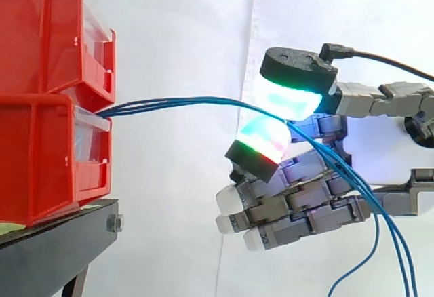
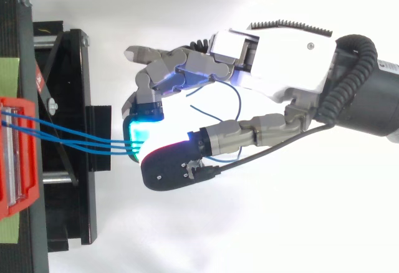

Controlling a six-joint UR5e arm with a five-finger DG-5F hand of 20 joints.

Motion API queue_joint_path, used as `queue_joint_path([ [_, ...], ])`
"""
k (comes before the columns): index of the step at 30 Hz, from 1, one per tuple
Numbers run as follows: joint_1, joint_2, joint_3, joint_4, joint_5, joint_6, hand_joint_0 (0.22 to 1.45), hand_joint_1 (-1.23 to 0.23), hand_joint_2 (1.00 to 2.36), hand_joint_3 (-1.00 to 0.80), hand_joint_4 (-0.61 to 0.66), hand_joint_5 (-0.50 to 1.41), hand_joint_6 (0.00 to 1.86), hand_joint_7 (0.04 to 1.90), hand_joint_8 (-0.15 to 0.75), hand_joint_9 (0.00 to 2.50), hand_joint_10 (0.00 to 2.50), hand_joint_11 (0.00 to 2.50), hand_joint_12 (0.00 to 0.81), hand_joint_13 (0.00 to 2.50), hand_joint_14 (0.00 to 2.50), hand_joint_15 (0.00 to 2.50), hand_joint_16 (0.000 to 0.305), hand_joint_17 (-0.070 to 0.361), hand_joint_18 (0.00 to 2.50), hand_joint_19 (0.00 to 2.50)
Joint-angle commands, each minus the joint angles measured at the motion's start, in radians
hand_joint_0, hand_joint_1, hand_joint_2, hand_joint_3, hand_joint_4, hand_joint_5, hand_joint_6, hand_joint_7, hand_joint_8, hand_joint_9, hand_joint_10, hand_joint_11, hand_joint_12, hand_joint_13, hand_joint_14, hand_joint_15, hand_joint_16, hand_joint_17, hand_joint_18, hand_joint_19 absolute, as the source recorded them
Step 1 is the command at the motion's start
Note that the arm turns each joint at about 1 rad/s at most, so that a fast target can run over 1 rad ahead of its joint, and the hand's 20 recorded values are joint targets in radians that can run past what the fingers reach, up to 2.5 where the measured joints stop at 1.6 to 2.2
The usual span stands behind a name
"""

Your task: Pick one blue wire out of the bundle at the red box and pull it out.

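1. Side view: stacked red plastic bins (image 1: 41, 154) sit on a black metal stand (image 1: 54, 256) at the left. Thin blue wires (image 1: 176, 102) come out from between the bins and run to the right.
2. My grey jointed robot hand (image 2: 268, 52) reaches in from the right. Its glowing fingertip pads (image 1: 288, 100) are pinched narrowly on the wires, well apart from the bins.
3. In the top view three strands lead into the pinch. It holds all of them.
4. Past the pinch, the wires hang loose and trail downward.
5. I judge that the grasp is made but the pull is not finished, since the wire ends are at the bins. Singling out one wire and drawing it free is left to do.
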State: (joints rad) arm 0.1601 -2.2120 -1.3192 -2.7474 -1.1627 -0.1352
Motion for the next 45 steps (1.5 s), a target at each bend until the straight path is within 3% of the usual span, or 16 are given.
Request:
queue_joint_path([
  [1,0.001,0.000,0.000,0.000,0.000,-0.001,0.80,-0.85,1.02,-0.23,0.01,-0.24,0.88,1.16,0.243,0.40,0.02,0.50,0.344,0.00,0.00,0.00,0.056,0.125,0.00,0.23],
  [7,-0.002,0.000,0.000,0.000,0.000,0.000,0.82,-0.85,1.02,-0.25,-0.12,-0.24,0.86,1.16,0.226,0.36,0.02,0.47,0.335,0.00,0.00,0.00,0.055,0.125,0.00,0.23],
  [12,-0.004,0.000,0.000,0.000,0.000,-0.001,0.83,-0.87,1.02,-0.27,-0.15,-0.24,0.85,1.18,0.213,0.32,0.02,0.42,0.331,0.00,0.00,0.00,0.055,0.124,0.00,0.23],
  [19,-0.004,0.000,0.000,0.000,0.000,0.000,0.63,-0.90,1.03,-0.19,-0.15,-0.20,0.82,1.22,0.202,0.31,0.01,0.33,0.347,0.00,0.00,0.00,0.056,0.127,0.00,0.18],
  [24,-0.004,0.000,0.000,0.000,0.000,0.000,0.62,-0.87,1.03,-0.12,-0.18,-0.19,0.81,1.27,0.200,0.32,0.01,0.27,0.346,0.00,0.00,0.00,0.056,0.127,0.00,0.19],
  [30,-0.007,0.000,0.000,0.000,0.000,0.000,0.78,-0.92,1.02,-0.29,-0.12,-0.21,0.80,1.20,0.201,0.27,0.01,0.26,0.340,0.00,0.00,0.00,0.057,0.127,0.00,0.17],
  [36,-0.005,0.000,0.000,0.002,0.000,0.000,0.78,-0.95,1.00,-0.50,-0.13,-0.22,0.83,1.20,0.191,0.26,0.01,0.26,0.341,0.00,0.00,0.00,0.057,0.128,0.00,0.13],
  [39,-0.007,0.000,0.000,-0.002,0.000,0.000,0.77,-0.96,1.00,-0.50,-0.19,-0.21,0.83,1.20,0.181,0.25,0.01,0.27,0.342,0.00,0.00,0.00,0.057,0.129,0.00,0.15],
  [45,-0.008,0.000,0.000,-0.002,-0.002,0.000,0.75,-0.96,1.00,-0.50,-0.18,-0.21,0.83,1.20,0.183,0.27,0.01,0.27,0.343,0.00,0.00,0.00,0.057,0.129,0.00,0.16],
])
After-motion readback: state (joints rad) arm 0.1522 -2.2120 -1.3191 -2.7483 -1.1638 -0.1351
